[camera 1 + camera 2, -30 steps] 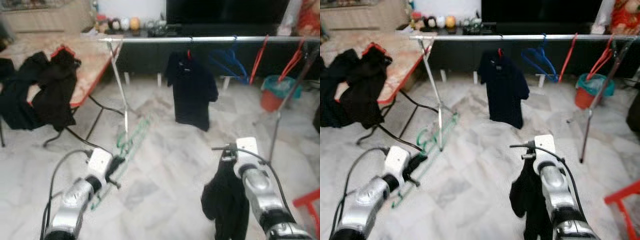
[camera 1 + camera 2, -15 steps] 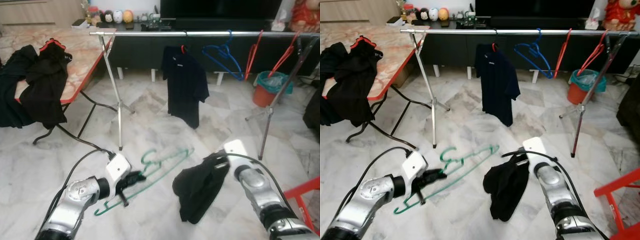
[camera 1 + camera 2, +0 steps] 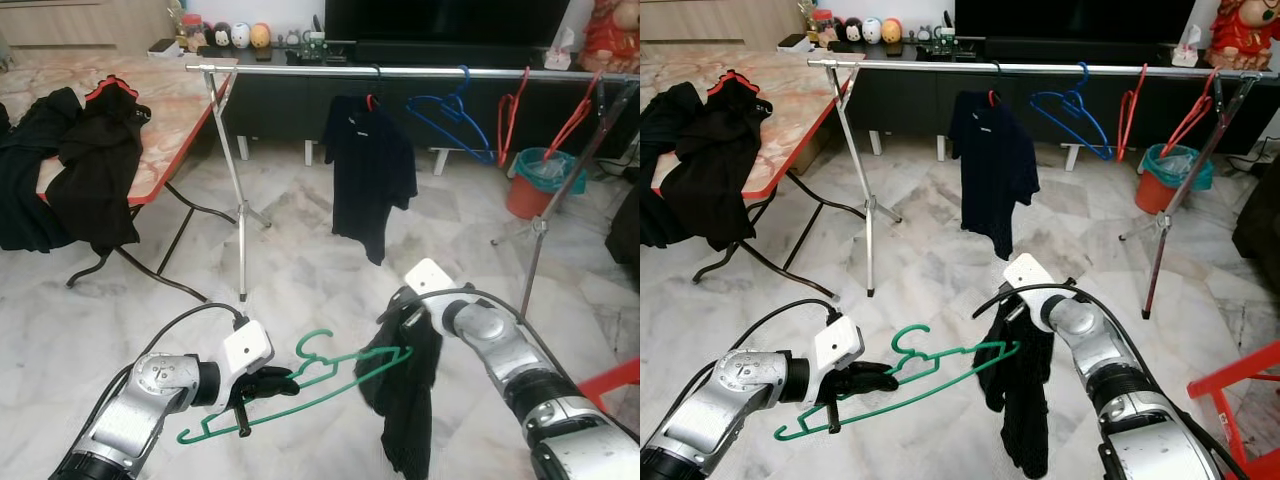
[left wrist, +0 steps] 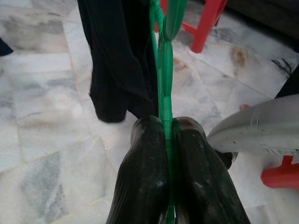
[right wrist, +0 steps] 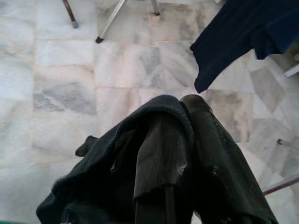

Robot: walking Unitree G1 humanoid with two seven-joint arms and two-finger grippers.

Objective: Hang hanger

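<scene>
Green plastic hanger (image 3: 300,385) sits pinched in the left gripper (image 3: 262,385), its tip touching the black garment (image 3: 405,400) clamped by the right gripper (image 3: 408,312), so dressing it and reaching the rail (image 3: 420,71) remain.

The clothes rail (image 3: 400,72) is seen from above by both head views; the marble floor (image 5: 65,70) is viewed closely by both wrist cameras.
</scene>
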